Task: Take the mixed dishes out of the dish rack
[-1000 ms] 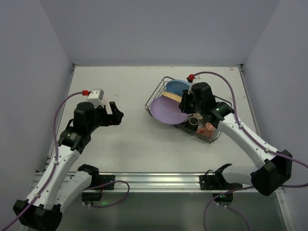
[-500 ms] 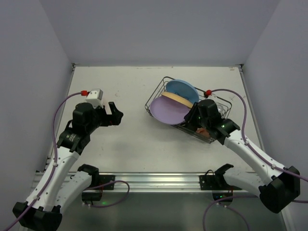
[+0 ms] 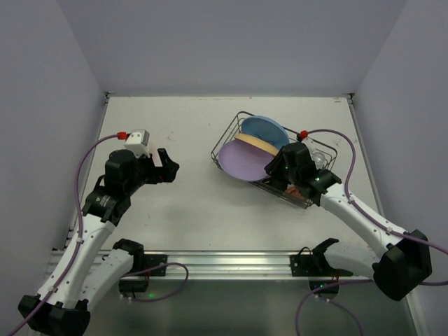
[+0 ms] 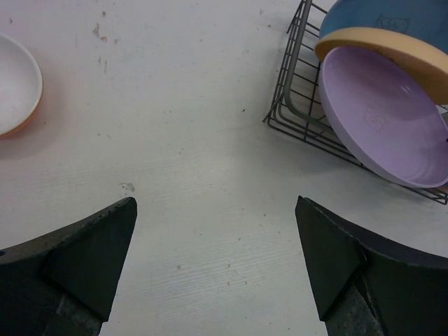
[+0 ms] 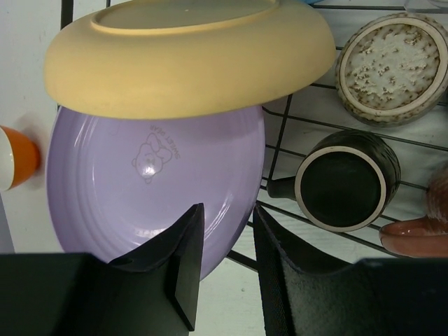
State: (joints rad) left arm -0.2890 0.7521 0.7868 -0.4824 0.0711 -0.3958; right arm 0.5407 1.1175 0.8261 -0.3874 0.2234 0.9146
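The dish rack [image 3: 225, 136] stands on the right half of the worktop [image 3: 196, 203], still loaded. Three plates lean in it on edge: the light blue plate [image 3: 264, 128] farthest back, the tan plate [image 3: 255, 143] against it, and the lilac plate [image 3: 241, 162] nearest, its lower rim overhanging the rack's near-left side. The wrist view shows further items on the rack floor beside the plates: a speckled olive-brown cup [image 5: 392, 66], a black mug [image 5: 346, 178] with its dark opening towards the camera, and part of a pink mug [image 5: 420, 234] at the frame edge. The orange bowl [image 4: 14, 84] sits on the worktop, well apart from the rack on its left. The right gripper [image 5: 227, 262] is positioned over the lilac plate's lower right rim; its fingers [image 5: 183, 259] are narrowly parted, with the plate rim and a rack wire visible through the gap, and contact cannot be confirmed. The left gripper [image 4: 217, 269] hangs above bare worktop between the bowl and the rack, fingers spread wide and holding nothing.
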